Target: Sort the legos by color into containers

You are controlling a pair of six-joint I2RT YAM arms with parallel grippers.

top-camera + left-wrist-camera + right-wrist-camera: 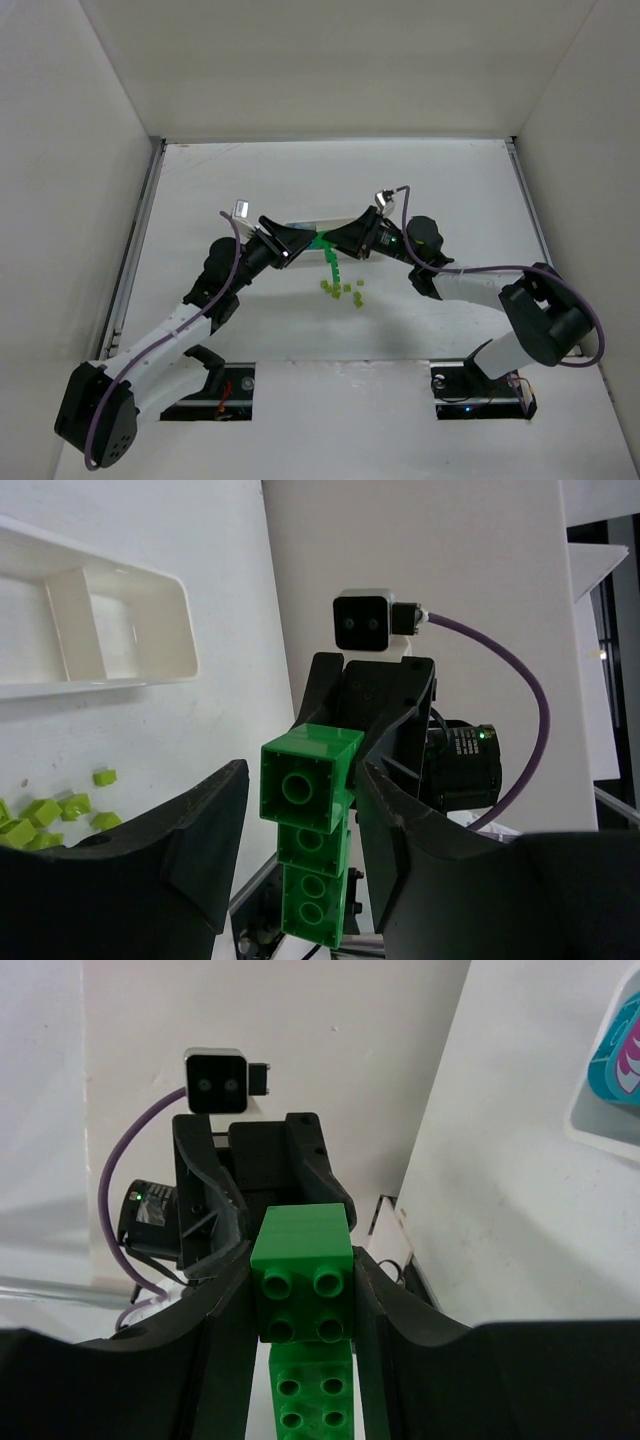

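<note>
The right end effector (300,1272) clamps a green brick stack (300,1250) — the left end effector (258,1165) faces it, just beyond.

Item one, the green stack (300,1250): bright green studded bricks joined in a column, held clear of the table and clamped on both flanks by the right end effector (300,1290). Item two, the yellow-green pieces (340,290): several tiny bricks scattered loose on the table, at 5 o'clock of the green stack in the top view. Item three, the tray (120,678): long, shallow, white, partitioned, lying flat at 12 o'clock of the green stack. Item four, the cyan-blue stack (618,1045): inside a tray compartment, only partly in view.
</note>
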